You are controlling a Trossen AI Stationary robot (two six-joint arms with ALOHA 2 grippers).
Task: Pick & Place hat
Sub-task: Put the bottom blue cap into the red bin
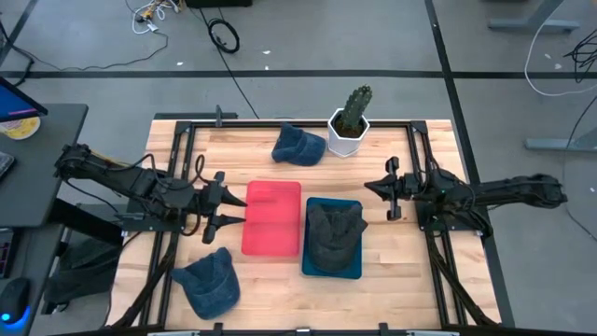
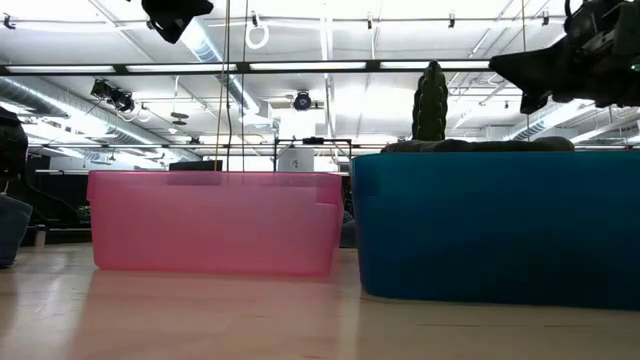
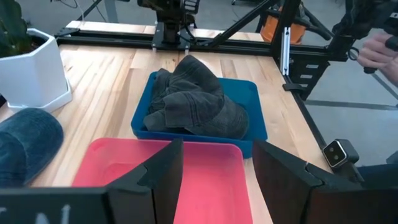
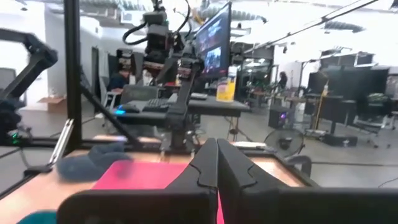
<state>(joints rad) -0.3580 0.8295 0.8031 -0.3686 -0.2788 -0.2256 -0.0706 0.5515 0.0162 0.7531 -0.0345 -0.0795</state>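
Note:
A dark grey hat lies crumpled in a blue bin, seen too in the left wrist view. An empty pink bin stands on the blue bin's left. One blue denim hat rests on the table near the far edge, another near the near-left corner. My left gripper hovers open at the pink bin's left side. My right gripper is shut in the air, right of the blue bin's far end.
A cactus in a white pot stands at the far edge, right of the far blue hat. Black frame rails run along both table sides. A person's hand shows beyond the table's near side. Bare wood lies right of the blue bin.

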